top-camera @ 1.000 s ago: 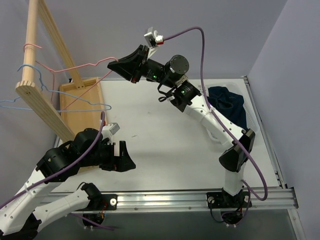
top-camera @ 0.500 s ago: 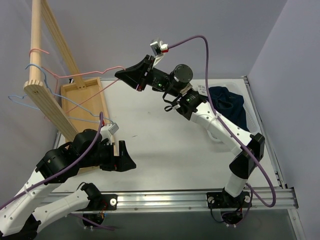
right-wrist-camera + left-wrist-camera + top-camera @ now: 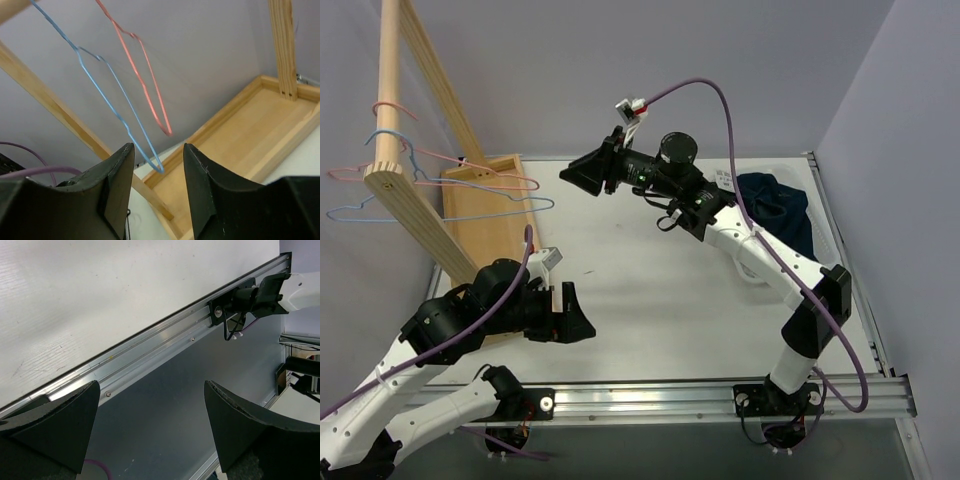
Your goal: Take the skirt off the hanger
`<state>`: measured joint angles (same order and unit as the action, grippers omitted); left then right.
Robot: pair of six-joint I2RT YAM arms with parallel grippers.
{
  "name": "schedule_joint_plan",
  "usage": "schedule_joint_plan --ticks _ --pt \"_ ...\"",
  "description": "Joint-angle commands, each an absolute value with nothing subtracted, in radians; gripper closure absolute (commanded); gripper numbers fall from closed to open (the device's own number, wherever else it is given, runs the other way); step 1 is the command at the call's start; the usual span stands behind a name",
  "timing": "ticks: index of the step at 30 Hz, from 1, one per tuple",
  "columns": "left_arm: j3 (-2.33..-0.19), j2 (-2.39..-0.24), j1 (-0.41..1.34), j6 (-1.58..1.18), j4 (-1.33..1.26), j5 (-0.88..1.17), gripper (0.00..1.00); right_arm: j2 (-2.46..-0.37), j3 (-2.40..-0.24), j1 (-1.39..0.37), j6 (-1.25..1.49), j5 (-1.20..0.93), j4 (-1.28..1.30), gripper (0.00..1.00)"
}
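Observation:
The light-blue wire hanger (image 3: 549,203) hangs bare on the wooden rack's rod, beside a pink wire hanger (image 3: 525,184). The skirt is at the back right. My right gripper (image 3: 566,172) is raised just right of the hangers' tips and is open, holding nothing. In the right wrist view the blue hanger's tip (image 3: 160,169) shows beyond the gap of the right gripper (image 3: 159,146), and the pink hanger (image 3: 169,131) sits a little higher. My left gripper (image 3: 578,312) is low at the front left, open and empty. The left wrist view shows that gripper (image 3: 151,385) over the table's front rail.
The wooden rack (image 3: 392,90) leans at the far left over its wooden tray base (image 3: 485,205). The dark navy skirt (image 3: 775,208) lies crumpled at the back right. The aluminium rail (image 3: 700,392) runs along the near edge.
My right gripper has let go of the pink hanger and opened, pulling back slightly to the right. The hangers and rack rod have swung back to the left. The left arm has not moved.

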<state>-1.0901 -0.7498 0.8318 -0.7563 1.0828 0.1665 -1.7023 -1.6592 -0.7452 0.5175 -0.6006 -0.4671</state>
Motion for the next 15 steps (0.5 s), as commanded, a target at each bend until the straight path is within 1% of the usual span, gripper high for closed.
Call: schedule_joint_plan --ticks 1,3,5,7,9,10,12,13,15 --pt "-1.089 -0.75 0.836 -0.767 1.012 0.187 0.06 -1.675 -1.661 -0.729 0.486 -0.634 -0.459 0.6" --pt "-1.088 -0.755 0.836 -0.764 1.008 0.19 0.06 -1.677 -1.67 -0.721 0.473 -0.624 -0.427 0.56" --pt "-1.086 -0.762 0.838 -0.759 1.008 0.195 0.06 -1.667 -1.669 -0.719 0.463 -0.557 -0.361 0.5" --pt "-1.086 -0.767 0.838 -0.758 1.006 0.201 0.06 -1.651 -1.667 -0.719 0.45 -0.503 -0.257 0.47" --pt "-1.081 -0.769 0.836 -0.758 0.994 0.206 0.06 -1.637 -1.667 -0.718 0.433 -0.419 -0.168 0.43" --pt "-1.075 -0.767 0.838 -0.758 0.985 0.209 0.06 -1.631 -1.666 -0.719 0.419 -0.387 -0.07 0.42" --pt "-1.054 -0.765 0.836 -0.759 0.974 0.213 0.06 -1.608 -1.646 -0.718 0.419 -0.273 0.038 0.38" --pt "-1.045 -0.767 0.836 -0.764 0.957 0.222 0.06 -1.595 -1.629 -0.713 0.434 -0.235 0.117 0.36" --pt "-1.02 -0.767 0.836 -0.769 0.936 0.233 0.06 -1.55 -1.556 -0.707 0.454 -0.135 0.219 0.3"
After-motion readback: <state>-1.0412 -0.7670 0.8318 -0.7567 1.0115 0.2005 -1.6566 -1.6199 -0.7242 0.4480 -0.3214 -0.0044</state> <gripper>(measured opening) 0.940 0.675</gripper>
